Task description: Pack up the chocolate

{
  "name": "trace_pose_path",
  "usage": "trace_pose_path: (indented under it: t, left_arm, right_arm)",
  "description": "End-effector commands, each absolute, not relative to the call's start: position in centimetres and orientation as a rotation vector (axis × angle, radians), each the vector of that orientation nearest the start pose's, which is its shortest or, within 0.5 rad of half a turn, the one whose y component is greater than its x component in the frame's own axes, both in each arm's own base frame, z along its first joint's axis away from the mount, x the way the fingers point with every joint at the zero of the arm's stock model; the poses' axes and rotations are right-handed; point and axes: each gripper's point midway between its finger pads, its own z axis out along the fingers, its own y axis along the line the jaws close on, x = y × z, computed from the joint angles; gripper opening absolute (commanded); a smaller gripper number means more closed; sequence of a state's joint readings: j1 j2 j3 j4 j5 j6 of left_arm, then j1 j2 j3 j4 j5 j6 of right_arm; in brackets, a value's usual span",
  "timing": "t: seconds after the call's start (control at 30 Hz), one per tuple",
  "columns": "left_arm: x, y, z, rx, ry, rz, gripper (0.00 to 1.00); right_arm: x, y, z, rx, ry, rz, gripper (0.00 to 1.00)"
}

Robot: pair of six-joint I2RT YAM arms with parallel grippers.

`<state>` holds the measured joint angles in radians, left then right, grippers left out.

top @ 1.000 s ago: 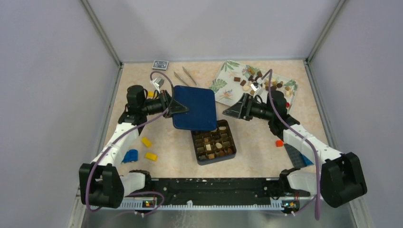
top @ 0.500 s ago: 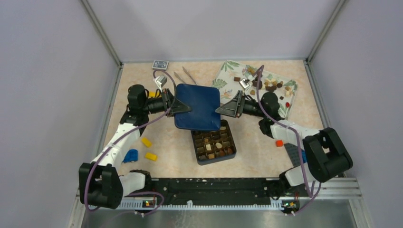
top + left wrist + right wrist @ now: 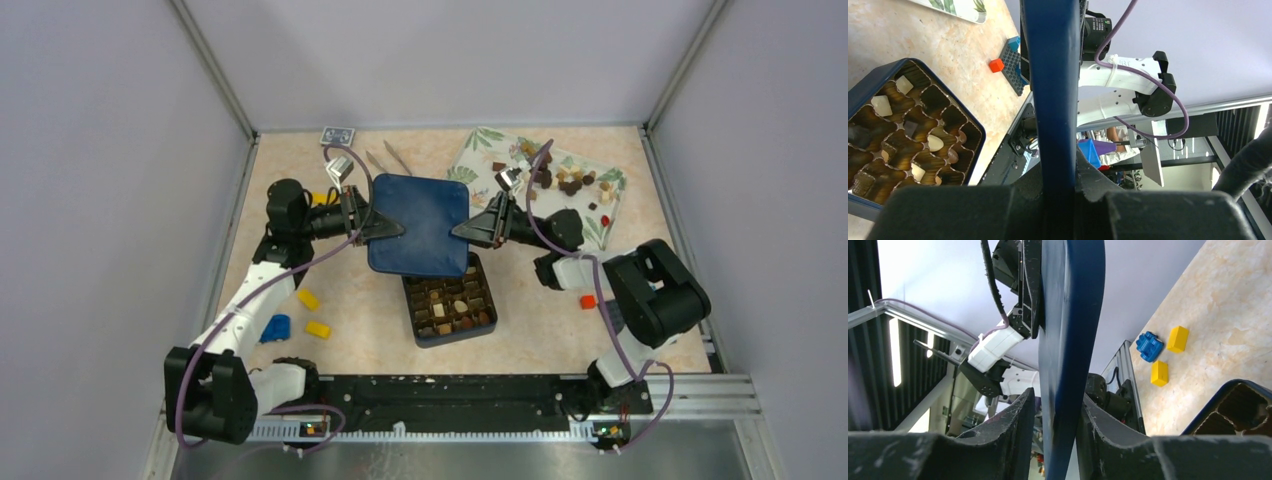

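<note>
In the middle of the beige marbled worktop [image 3: 540, 345], raised above it, a dark blue lid [image 3: 420, 225] with rounded corners hangs between the two arms. The left gripper [image 3: 392, 230] pinches its left edge and the right gripper [image 3: 462, 230] is closing on its right edge. Both wrist views show the lid edge-on, between the black fingers [image 3: 1088, 192]. From above, the near edge of the lid overlaps the far end of the box below it.

By the far right corner lies a leaf-patterned tray [image 3: 480, 185]. Loose chocolates [image 3: 565, 182], dark brown, light brown and cream, are scattered over its right half.

Just nearer than the lid, about midway between the left and right edges, sits an open dark blue box [image 3: 456, 336] with a brown compartment insert. More chocolates [image 3: 450, 300] fill many of its cells, some dark and some cream. How many cells are unfilled cannot be told.

Toward the right edge, a blue studded baseplate [image 3: 1013, 70] lies partly behind the right arm, with a small red brick [image 3: 588, 300] beside it.

At the far edge rests a blue patterned card pack [image 3: 337, 136], and next to it a pair of pale tweezers [image 3: 390, 160].

Toward the left edge lie two yellow bricks [image 3: 308, 298] and a blue brick [image 3: 274, 327], close together.
</note>
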<state>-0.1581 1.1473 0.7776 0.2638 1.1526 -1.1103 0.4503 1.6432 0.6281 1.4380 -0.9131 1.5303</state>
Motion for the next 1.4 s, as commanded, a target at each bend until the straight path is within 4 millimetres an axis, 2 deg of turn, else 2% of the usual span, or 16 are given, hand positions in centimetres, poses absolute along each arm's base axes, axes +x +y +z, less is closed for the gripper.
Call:
trace_pose_path:
  t: [0.0,0.1,0.23,0.3,0.47,0.6,0.73,0.97,1.07,1.2,1.37]
  left_arm:
    - [23.3,-21.7,30.2,0.19,1.944,-1.827,0.09]
    - [23.4,-21.7,30.3,0.189,1.941,-1.822,0.15]
    - [23.7,-21.7,30.3,0.182,1.943,-1.813,0.21]
    - [23.8,-21.7,30.3,0.185,1.947,-1.804,0.28]
    - [24.0,-21.6,30.1,0.191,1.971,-1.751,0.63]
    - [24.4,-21.4,30.2,0.21,1.985,-1.675,0.97]
    - [24.9,-20.7,29.7,0.182,2.031,-1.573,0.99]
    - [25.6,-19.5,25.7,0.058,2.186,-1.436,0.99]
    - [25.2,-19.1,25.0,0.041,2.206,-1.43,0.99]
    - [24.8,-17.9,25.3,0.025,2.207,-1.358,0.99]
    - [24.8,-16.7,23.8,-0.043,2.257,-1.236,0.99]
  right_arm:
    - [22.8,30.3,29.5,-0.379,1.468,2.139,0.33]
    - [22.6,30.5,29.8,-0.39,1.449,2.167,0.31]
    - [22.5,30.5,30.0,-0.391,1.433,2.169,0.21]
    - [22.4,30.5,30.1,-0.399,1.429,2.167,0.15]
    - [22.5,30.4,30.0,-0.399,1.432,2.16,0.0]
    - [23.1,29.7,29.8,-0.371,1.435,2.14,0.0]
    - [23.8,28.1,29.6,-0.32,1.464,2.111,0.0]
    - [23.9,26.4,28.5,-0.275,1.568,2.053,0.0]
    - [23.7,26.3,27.0,-0.233,1.652,2.019,0.0]
    - [22.9,26.0,24.5,-0.193,1.757,1.983,0.0]
    - [21.7,25.8,23.5,-0.192,1.802,1.993,0.0]
